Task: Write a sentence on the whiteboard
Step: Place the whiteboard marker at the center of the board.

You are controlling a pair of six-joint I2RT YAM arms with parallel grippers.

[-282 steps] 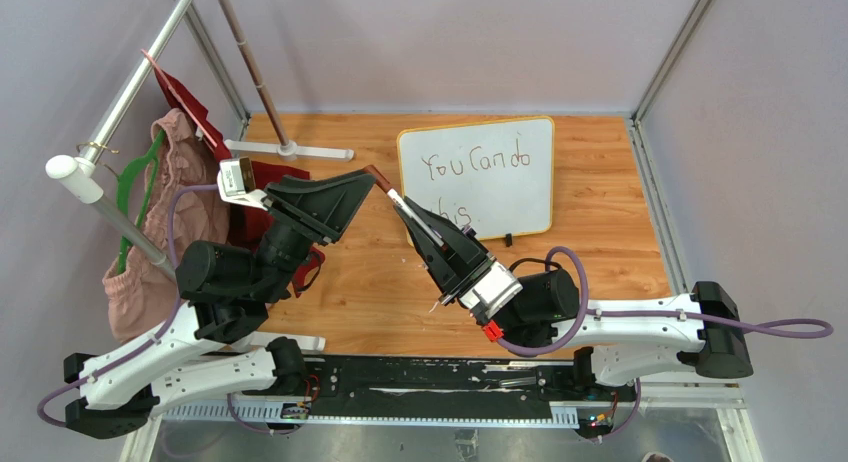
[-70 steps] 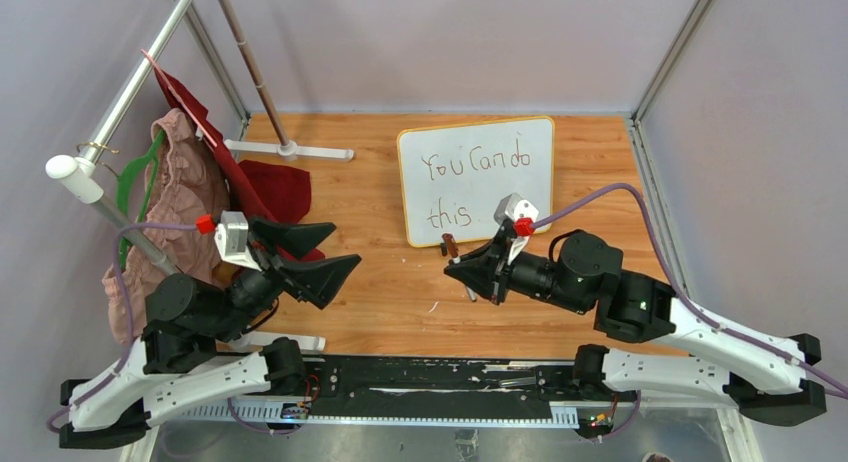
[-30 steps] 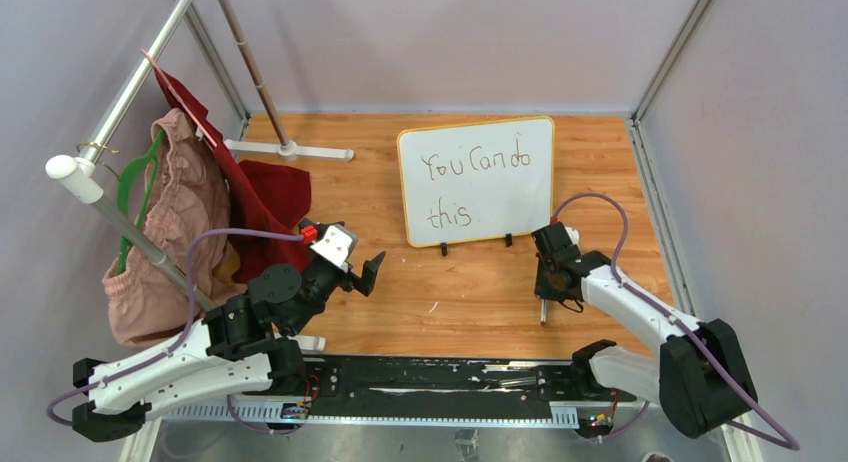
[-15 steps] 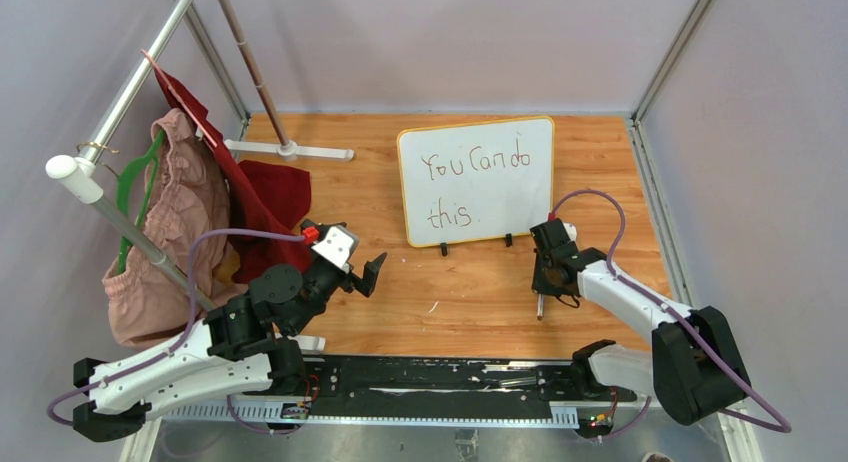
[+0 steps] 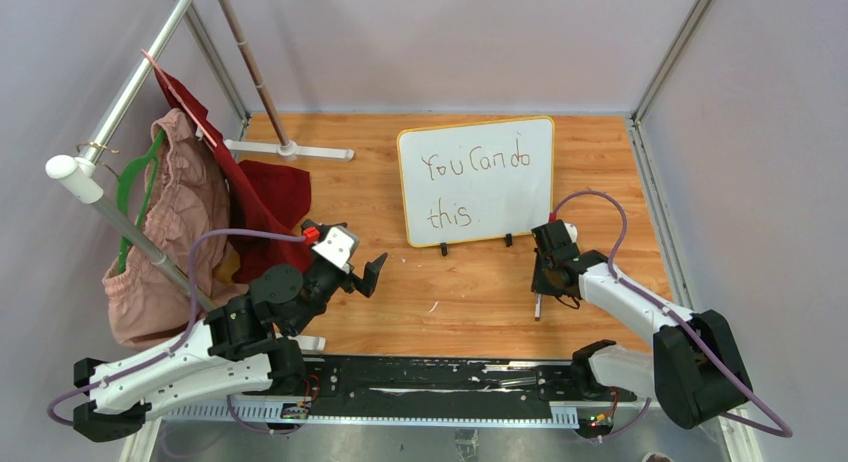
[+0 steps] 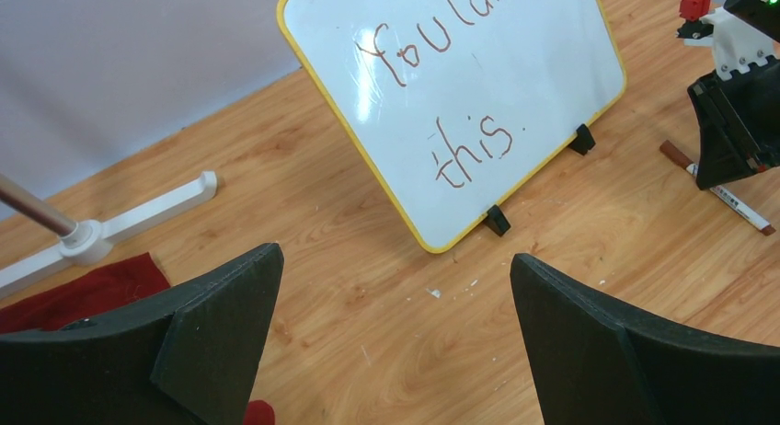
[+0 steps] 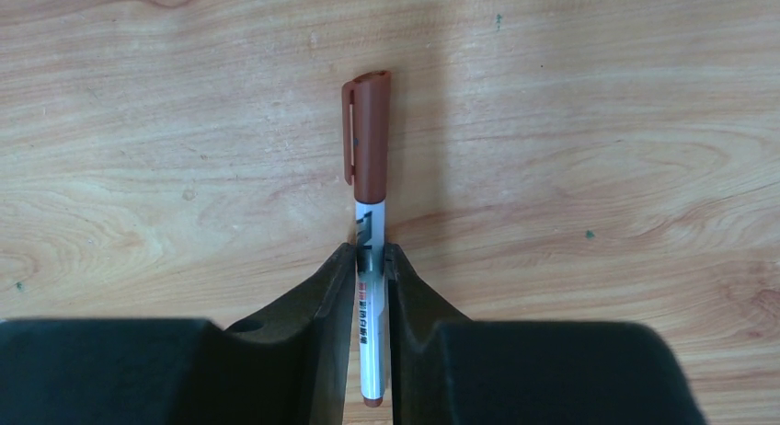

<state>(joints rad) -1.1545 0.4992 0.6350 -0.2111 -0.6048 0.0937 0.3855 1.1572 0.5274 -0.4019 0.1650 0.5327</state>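
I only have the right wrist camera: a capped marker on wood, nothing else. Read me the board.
Observer: The whiteboard reads "You Can do this.", in two lines of reddish-brown script.
Operator: Place the board relative to my gripper.
Observer: In the top view it stands farther out than the right gripper and mostly to its left, not touching it.
Operator: Report the left gripper.
Observer: The left gripper is open and empty, facing the board from across the table.
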